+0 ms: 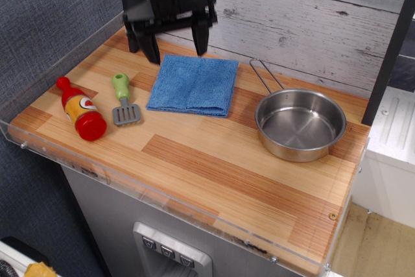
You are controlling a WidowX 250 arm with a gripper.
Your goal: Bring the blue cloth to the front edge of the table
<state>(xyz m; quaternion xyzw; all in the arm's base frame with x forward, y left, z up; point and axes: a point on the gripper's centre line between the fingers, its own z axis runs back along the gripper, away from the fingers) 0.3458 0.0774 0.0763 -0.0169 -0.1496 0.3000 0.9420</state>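
Black two-fingered gripper (176,42), jaws spread wide and empty, in the frame's upper left; folded square blue terry cloth (193,85) lies flat just below it, toward the wood-plank table's (246,180) rear.

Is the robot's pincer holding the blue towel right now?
No. The pincer hangs open above the back edge of the blue cloth, which lies flat on the table, with nothing between its fingers.
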